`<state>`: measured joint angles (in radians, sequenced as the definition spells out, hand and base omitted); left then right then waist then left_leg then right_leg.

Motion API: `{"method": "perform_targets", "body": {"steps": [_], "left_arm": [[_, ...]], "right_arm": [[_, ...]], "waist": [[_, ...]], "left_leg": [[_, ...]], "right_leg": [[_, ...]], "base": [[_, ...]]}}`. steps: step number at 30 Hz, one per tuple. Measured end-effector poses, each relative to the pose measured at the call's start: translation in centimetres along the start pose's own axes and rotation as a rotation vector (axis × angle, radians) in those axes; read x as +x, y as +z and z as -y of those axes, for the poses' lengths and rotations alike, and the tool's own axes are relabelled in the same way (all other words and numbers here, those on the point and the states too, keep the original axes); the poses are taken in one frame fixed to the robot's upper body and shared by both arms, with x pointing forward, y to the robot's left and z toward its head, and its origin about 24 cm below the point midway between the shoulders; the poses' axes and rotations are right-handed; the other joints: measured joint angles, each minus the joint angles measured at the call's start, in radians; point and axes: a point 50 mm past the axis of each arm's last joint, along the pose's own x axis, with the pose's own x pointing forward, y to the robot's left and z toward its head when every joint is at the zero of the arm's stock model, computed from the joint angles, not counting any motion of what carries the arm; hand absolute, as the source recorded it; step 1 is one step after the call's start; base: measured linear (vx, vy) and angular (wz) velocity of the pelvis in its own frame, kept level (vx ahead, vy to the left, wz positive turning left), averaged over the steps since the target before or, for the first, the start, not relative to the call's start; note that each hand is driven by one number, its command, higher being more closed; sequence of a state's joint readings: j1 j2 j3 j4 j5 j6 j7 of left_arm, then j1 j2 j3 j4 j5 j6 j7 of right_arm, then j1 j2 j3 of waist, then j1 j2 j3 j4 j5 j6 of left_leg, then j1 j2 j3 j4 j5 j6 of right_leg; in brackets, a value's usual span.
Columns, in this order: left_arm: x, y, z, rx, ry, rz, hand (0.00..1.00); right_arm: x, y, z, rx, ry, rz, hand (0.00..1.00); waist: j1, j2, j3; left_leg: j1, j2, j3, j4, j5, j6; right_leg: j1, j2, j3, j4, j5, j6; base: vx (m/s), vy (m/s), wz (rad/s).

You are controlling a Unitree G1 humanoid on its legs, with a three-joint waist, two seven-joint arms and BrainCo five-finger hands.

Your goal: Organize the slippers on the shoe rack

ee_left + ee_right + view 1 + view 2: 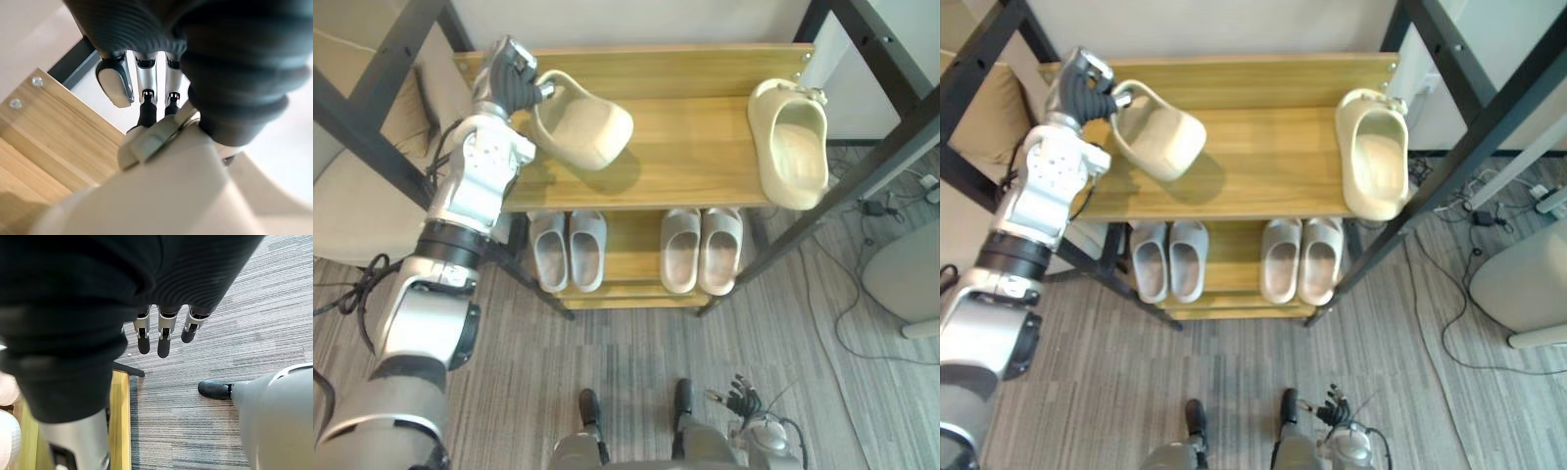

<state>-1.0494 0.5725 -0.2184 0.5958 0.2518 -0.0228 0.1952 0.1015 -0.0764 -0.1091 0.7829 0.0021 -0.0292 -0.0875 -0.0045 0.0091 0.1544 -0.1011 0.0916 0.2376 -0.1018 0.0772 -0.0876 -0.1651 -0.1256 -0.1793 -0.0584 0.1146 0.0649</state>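
- Slipper one (582, 125), beige, hangs tilted at about ten o'clock in the head views. It is over the top shelf (695, 162) of the shoe rack (636, 294), with its toe toward four o'clock.
- The left hand (509, 73) pinches its heel rim. In the left wrist view the thumb hooks inside the opening and the fingers sit outside. That grip suits a soft, light shoe, and judging by the shadow beneath, the toe is lifted or barely touching.
- Slipper two (793, 142), its likely mate, lies sole-down at two o'clock on the same shelf, well apart. Its toe pokes past the front edge, so it probably needs squaring up too.
- The lower shelf (631, 250) holds two tidy pairs, toes forward. A grey pair (568, 250) is at seven o'clock and a cream pair (702, 250) at five o'clock, and the top pair should probably be set the same way.
- The right hand (164, 333) hangs idle at six o'clock over the floor (220, 440), fingers straight and loose, holding nothing.
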Motion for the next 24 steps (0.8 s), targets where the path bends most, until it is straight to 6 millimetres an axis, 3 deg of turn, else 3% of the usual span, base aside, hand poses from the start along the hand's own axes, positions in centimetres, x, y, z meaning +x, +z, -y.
{"method": "perform_targets", "body": {"steps": [15, 24], "left_arm": [[-0.3, 0.9, 1.7, -0.008, -0.042, 0.037, 1.0], [-0.5, 2.7, 2.9, 0.008, -0.045, 0.115, 1.0]], "right_arm": [[0.3, -0.4, -0.2, -0.006, 0.001, -0.036, 0.0], [0.8, 1.0, -0.5, -0.007, 0.0, 0.003, 0.0]], "waist": [[-0.015, 0.02, 0.012], [-0.032, 0.032, 0.019]], "left_leg": [[0.015, -0.006, -0.007, 0.0, 0.0, 0.0], [0.015, -0.007, -0.004, 0.0, 0.0, 0.0]], "right_leg": [[0.024, -0.003, -0.006, -0.015, 0.002, 0.002], [0.022, -0.004, -0.001, -0.016, 0.004, 0.003]], "base": [[0.01, 0.0, 0.02], [0.0, 0.0, 0.0]]}}
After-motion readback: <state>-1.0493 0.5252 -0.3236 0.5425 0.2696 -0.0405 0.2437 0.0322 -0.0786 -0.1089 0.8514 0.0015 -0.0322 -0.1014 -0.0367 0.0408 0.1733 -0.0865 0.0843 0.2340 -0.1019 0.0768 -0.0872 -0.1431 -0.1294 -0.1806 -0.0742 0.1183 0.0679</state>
